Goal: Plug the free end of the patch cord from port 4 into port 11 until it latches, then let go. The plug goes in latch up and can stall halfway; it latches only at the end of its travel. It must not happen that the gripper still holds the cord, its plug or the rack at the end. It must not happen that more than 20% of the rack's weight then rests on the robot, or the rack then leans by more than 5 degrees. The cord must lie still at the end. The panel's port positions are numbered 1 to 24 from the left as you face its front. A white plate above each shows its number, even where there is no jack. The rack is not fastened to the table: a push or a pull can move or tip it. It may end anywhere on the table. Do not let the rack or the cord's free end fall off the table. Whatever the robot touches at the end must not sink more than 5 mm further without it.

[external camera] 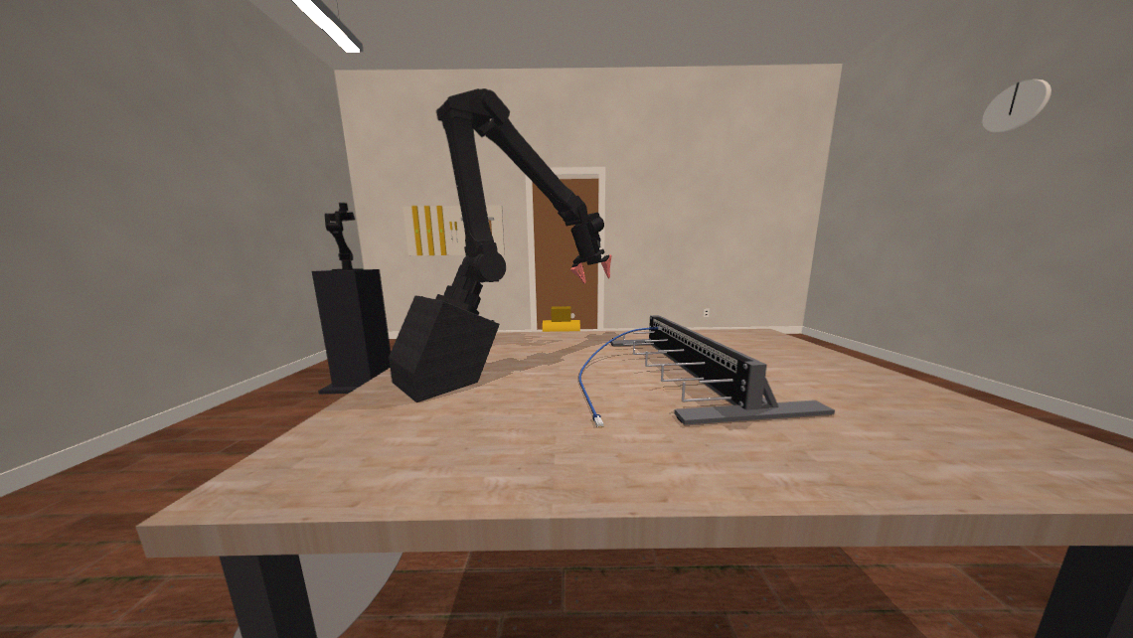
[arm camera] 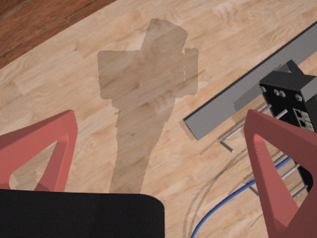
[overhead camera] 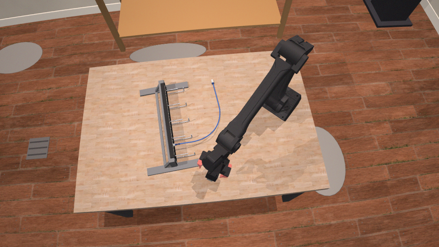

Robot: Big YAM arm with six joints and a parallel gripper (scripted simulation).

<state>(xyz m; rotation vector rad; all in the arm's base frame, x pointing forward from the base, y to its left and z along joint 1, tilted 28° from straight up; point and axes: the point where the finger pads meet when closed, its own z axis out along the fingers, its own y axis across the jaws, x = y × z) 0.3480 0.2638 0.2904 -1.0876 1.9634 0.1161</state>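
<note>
Pale wooden table (overhead camera: 116, 190) carries a thin, limp blue patch cord (overhead camera: 215, 118); grasp its small white plug (overhead camera: 211, 81), upper centre. Red-fingered gripper (external camera: 592, 269) hangs spread wide, empty.

Even, fairly bright light comes from above; a ceiling strip lamp (external camera: 326, 26) glows white. The arm (overhead camera: 261, 92) throws a soft, blocky-edged shadow across the table (overhead camera: 123, 190). All views are sharp, without glare; the exterior view stretches slightly toward its edges
</note>
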